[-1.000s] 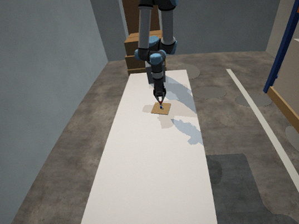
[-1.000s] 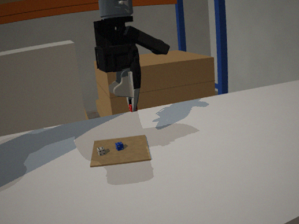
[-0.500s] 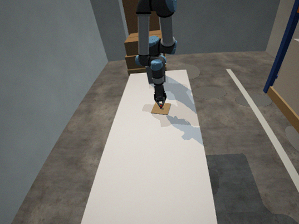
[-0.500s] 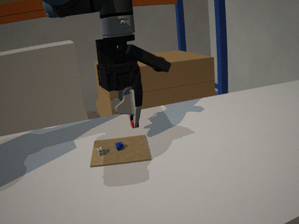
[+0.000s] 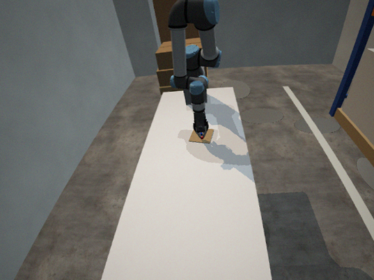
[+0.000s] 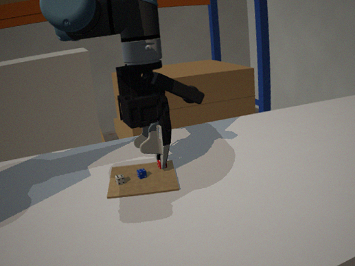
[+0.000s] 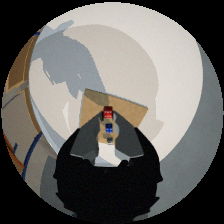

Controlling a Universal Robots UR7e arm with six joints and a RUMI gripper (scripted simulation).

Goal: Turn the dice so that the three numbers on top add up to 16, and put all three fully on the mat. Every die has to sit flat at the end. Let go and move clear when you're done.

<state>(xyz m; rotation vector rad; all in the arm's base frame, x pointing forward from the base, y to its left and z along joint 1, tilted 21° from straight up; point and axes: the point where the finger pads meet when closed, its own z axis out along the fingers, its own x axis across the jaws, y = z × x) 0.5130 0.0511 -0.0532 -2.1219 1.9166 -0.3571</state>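
Observation:
My gripper (image 5: 201,136) (image 6: 162,165) (image 7: 108,111) points down and is shut on the red die (image 6: 159,164) (image 7: 108,111). It holds the die at or just above the right back part of the tan mat (image 5: 206,140) (image 6: 143,189) (image 7: 132,113) in the exterior view; whether the die touches the mat cannot be told. A blue die (image 6: 142,173) (image 7: 109,128) sits on the mat's middle. A white die (image 6: 119,179) (image 7: 109,140) sits near the mat's left edge, with dark pips. Both look flat. The top numbers are too small to read surely, and the fingers partly hide the red die.
The mat lies on a long white table (image 5: 191,227) (image 6: 224,228). The arm stands at the table's far end in the top view. Cardboard boxes (image 6: 206,86) and blue rack posts (image 6: 262,36) stand beyond the table.

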